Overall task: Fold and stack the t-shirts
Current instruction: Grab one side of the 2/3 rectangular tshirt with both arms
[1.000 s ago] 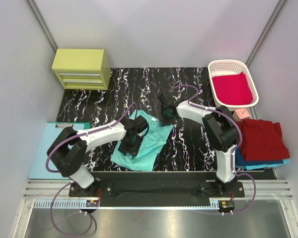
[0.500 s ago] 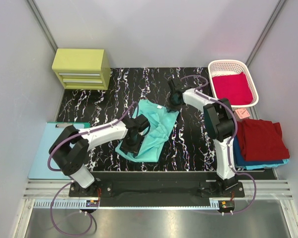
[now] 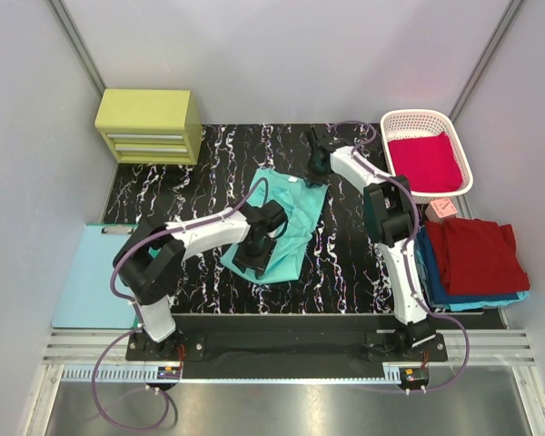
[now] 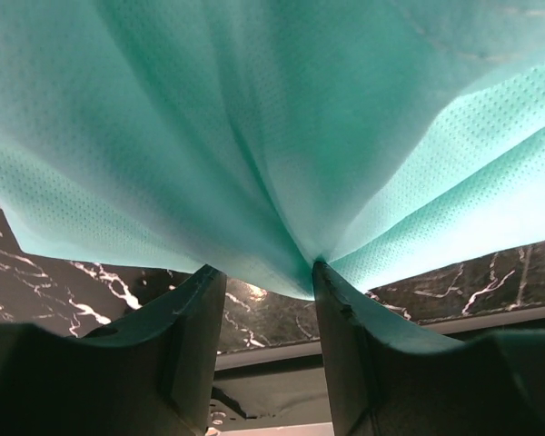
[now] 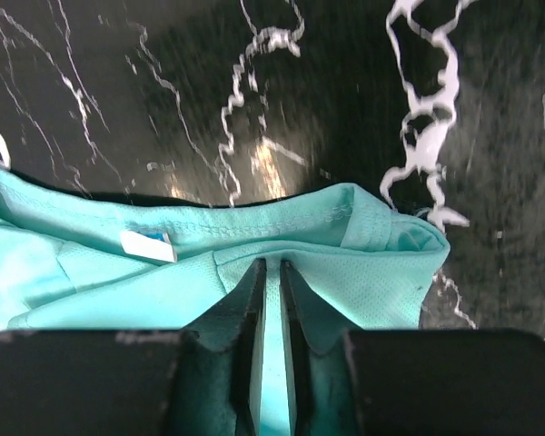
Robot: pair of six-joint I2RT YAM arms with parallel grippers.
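Mid-desk (image 3: pixel 345 263): mint-teal t-shirt (image 3: pixel 295 213) lying stretched. Left tool's fingers are apart at its near hem, and it's being pinched at the collar edge by right tool (image 5: pixel 271 272).

- Standing far left: yellow drawer unit (image 3: pixel 150 123).
- Lying near left: pale blue clipboard (image 3: pixel 82 291).
- Sitting far right: white basket (image 3: pixel 416 115), holding crimson t-shirt (image 3: pixel 425 162).
- Resting beside the right arm: dark red t-shirt (image 3: pixel 477 254) over blue t-shirt (image 3: pixel 436 292).

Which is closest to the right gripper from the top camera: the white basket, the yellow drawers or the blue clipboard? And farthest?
From the right gripper, pinching the mint-teal t-shirt:
1. white lattice basket, back right.
2. yellow drawer unit, back left.
3. pale blue clipboard, near left edge.
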